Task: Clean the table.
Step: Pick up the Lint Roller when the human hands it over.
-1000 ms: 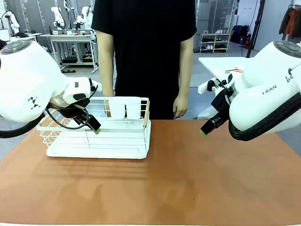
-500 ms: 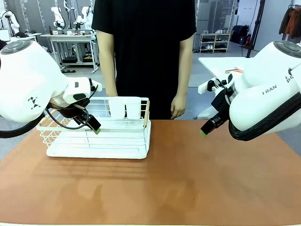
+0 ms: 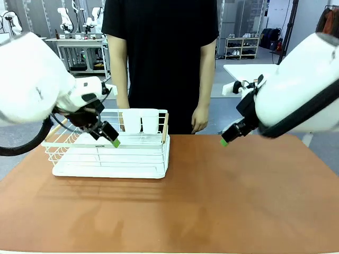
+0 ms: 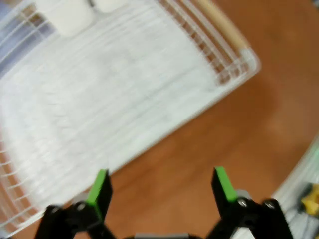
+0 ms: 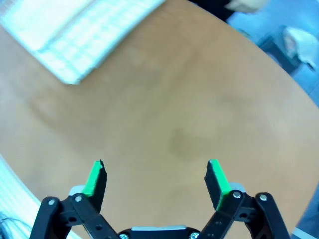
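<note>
under the left gripper (image 4: pixel 162 181): white wire dish rack with light wooden end handles (image 4: pixel 99 99), sitting on the smooth matte reddish-brown table (image 4: pixel 199 144). jaws spread wide, nothing between the green pads. one finger sits over the rack's edge, the other over bare tabletop. it looks clear of the wire, but blur makes that hard to confirm. two white cups (image 3: pixel 132 120) stand side by side beyond the gripper, at the rack's far wall.

right gripper (image 5: pixel 154 174) is also wide open and empty, hanging over bare tabletop. the rack lies well off ahead of it, toward its left finger. past both grippers a person in a black t-shirt stands at the far edge, one hand (image 3: pixel 198 119) hanging loose, holding nothing.

table location: directly below both grippers, running out past them on every side, carrying the rack.

handling, my read: the table is rigid and heavy and won't shift. there's nothing to grip on it, and things will probably slide easily on the smooth top. cleaning it likely means lifting the rack off. the rack looks light and fairly stiff but may flex if lifted from one end. best hold: a wooden handle bar at each end, one gripper each, fingers across the bar. the cups are loose and could tip, so keep it level. the wire rim is a fallback, thin and likely slippery.
</note>
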